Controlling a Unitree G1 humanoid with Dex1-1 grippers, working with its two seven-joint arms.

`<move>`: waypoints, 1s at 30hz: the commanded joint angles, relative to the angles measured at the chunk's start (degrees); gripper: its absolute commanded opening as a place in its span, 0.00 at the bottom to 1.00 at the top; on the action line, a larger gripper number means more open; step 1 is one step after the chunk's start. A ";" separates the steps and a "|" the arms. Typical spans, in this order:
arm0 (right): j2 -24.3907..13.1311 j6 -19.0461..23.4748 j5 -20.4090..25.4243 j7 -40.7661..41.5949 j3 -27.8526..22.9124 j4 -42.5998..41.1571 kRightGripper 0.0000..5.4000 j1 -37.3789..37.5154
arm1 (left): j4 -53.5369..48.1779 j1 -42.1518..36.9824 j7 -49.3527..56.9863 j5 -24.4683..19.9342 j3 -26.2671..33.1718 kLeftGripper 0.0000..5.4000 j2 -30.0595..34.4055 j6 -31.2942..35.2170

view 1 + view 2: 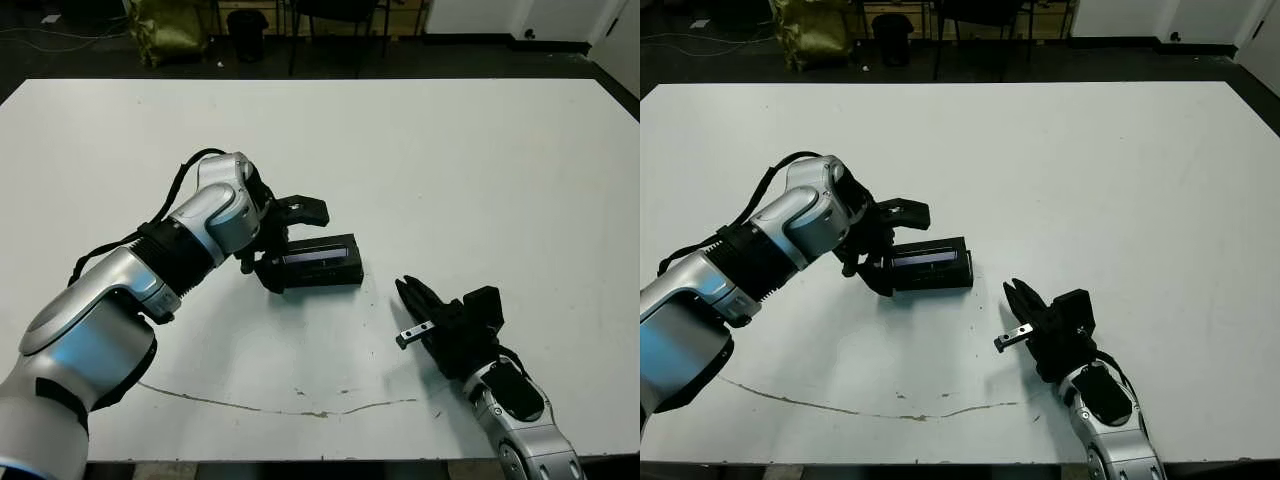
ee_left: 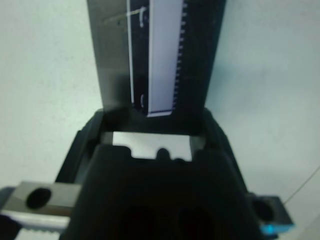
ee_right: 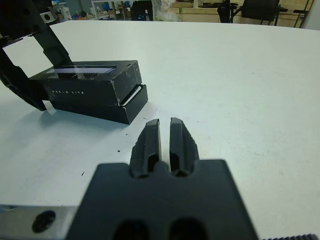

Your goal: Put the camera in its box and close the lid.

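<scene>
The black lid point(image 1: 318, 258) with its pale strip lies on the box point(image 3: 131, 106), a little askew, so the tray's edge juts out below it on the side toward my right gripper. The camera is hidden. My left gripper point(image 1: 285, 243) is closed on the lid at the box's left end: one finger is against the far side, the other is at the near corner. In the left wrist view the lid point(image 2: 165, 55) runs straight out from between the fingers. My right gripper point(image 1: 410, 292) is shut on nothing, low over the table, a short way right of the box and nearer me.
A thin dark line point(image 1: 280, 405) runs across the white table near its front edge. Beyond the far edge stand a yellow-green bag point(image 1: 170, 30) and chair legs on a dark floor. The wide white tabletop point(image 1: 480, 160) stretches behind and to the right of the box.
</scene>
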 commanded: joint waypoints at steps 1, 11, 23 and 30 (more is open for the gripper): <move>-0.46 0.21 -0.57 -0.15 0.04 0.58 0.00 0.69 | -0.35 2.33 0.30 -0.76 -1.06 0.44 0.05 0.51; -0.16 0.83 -0.26 -0.07 -0.11 0.55 0.00 0.84 | 0.58 2.63 2.95 -0.60 -1.54 0.44 -1.06 -0.49; -0.18 0.72 0.07 0.41 0.00 0.51 0.00 1.07 | 0.92 1.75 4.93 -0.90 -2.07 0.44 -4.27 -3.25; -0.12 0.78 0.43 0.43 0.10 0.30 0.00 1.34 | 2.97 1.15 5.54 -0.52 -2.59 0.44 -7.29 -0.33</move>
